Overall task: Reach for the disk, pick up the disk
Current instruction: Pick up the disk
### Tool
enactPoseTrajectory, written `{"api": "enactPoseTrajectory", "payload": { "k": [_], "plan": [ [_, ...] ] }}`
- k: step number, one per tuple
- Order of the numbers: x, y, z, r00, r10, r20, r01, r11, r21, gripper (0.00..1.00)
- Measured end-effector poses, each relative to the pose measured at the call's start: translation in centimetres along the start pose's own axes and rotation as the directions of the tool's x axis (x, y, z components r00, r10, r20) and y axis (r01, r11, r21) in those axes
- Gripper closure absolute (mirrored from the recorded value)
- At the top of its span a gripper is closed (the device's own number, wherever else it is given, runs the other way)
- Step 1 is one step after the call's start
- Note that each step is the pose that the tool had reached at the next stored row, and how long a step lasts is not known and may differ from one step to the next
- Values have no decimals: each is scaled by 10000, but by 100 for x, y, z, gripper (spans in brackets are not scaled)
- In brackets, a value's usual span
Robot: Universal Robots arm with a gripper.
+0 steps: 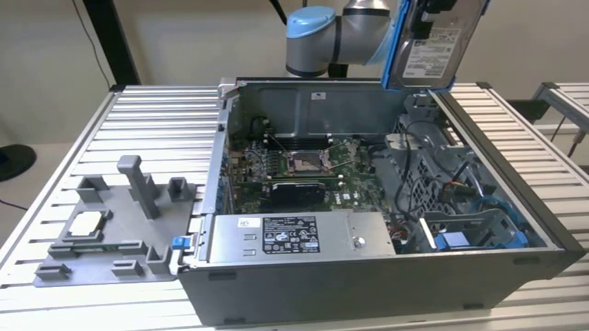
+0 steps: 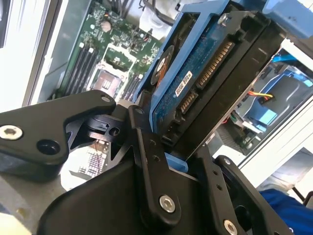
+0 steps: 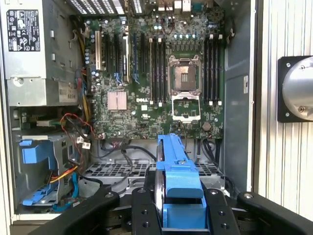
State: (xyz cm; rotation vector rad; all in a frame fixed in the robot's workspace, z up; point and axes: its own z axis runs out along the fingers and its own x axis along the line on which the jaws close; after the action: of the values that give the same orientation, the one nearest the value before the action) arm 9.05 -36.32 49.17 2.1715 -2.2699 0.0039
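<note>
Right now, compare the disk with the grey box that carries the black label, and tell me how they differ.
The disk hangs upright above the open case, gripped by the gripper; the grey box lies flat, seated inside the case at its front edge. The disk's label is white, the box's black. The disk wears a blue bracket around its edges; the box has bare metal sides. The box looks bulkier. Both are grey metal, rectangular and labelled.

A silver-grey robot arm (image 1: 354,31) with a light blue joint cap. Its gripper (image 2: 171,161) has matte black jaws, built from flat linked plates fastened with silver screws.
</note>
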Motion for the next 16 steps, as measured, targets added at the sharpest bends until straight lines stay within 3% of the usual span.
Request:
{"api": "enactPoseTrajectory", "payload": {
  "k": [16],
  "plan": [
    [31, -23, 0, 10000, -1, -1, 1, 10000, 0, 100]
  ]
}}
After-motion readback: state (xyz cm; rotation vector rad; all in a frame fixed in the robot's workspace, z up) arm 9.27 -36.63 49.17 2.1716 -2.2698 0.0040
